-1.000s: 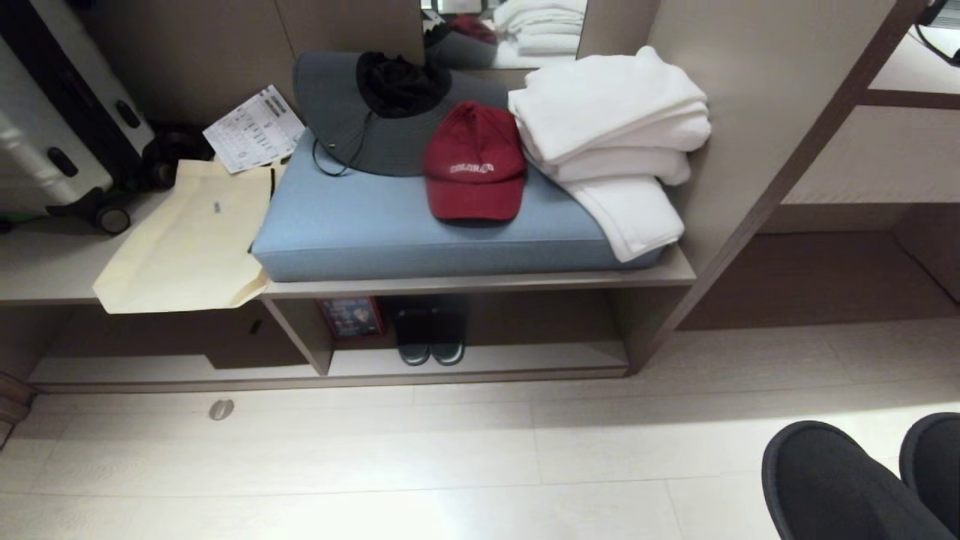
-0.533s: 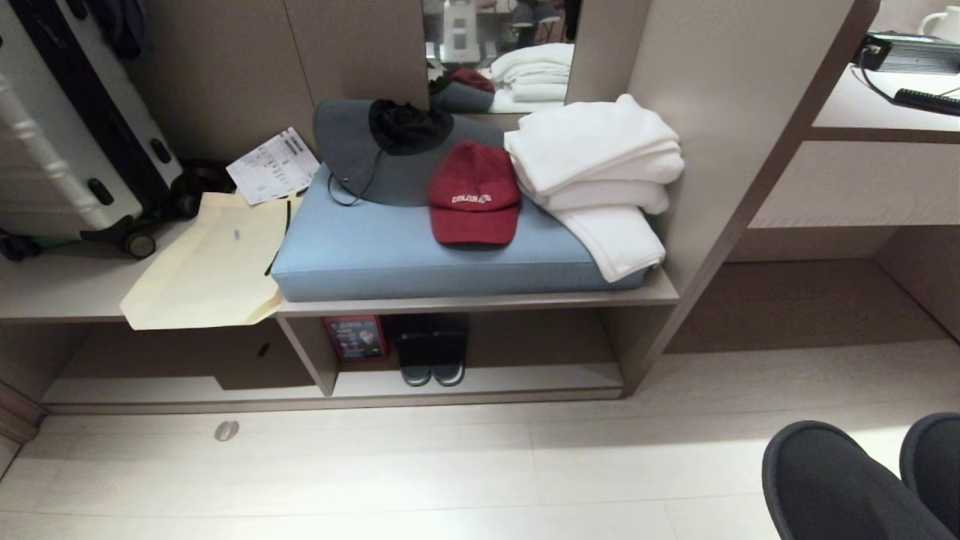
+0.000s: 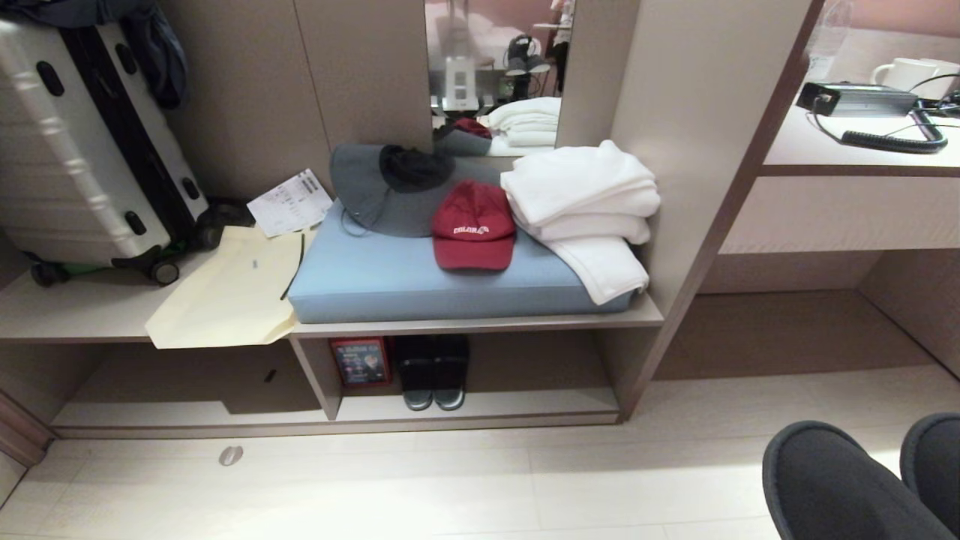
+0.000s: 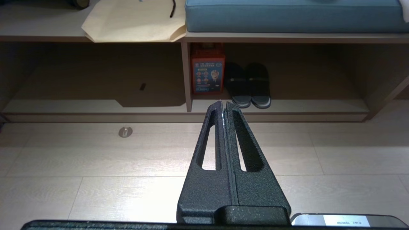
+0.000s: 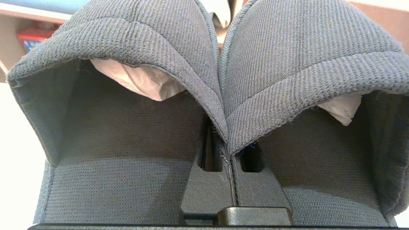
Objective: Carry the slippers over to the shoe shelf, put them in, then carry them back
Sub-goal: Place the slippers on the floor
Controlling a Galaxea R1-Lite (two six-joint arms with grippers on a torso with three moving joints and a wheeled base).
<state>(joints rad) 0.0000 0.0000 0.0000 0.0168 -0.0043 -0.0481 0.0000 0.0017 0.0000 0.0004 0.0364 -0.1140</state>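
Observation:
The slippers, dark grey with wide fabric toe bands, hang at the lower right of the head view, over the pale floor. My right gripper is shut on the inner edges of both toe bands, pinching the pair together; its fingertips are hidden under the fabric. The shoe shelf, a low pale-wood cubby with an upright divider, lies ahead to the left, below a bench. My left gripper is shut and empty, above the floor, pointing at the shoe shelf.
Another dark pair with pale sole rims and a red box stand in the right compartment. On the bench are a blue cushion, red cap, white towels, cream bag and suitcase. A desk stands right.
The whole scene has slid down in the head view, so the camera has tilted up; more of the mirror and desk shows. The held slippers keep their place in the picture.

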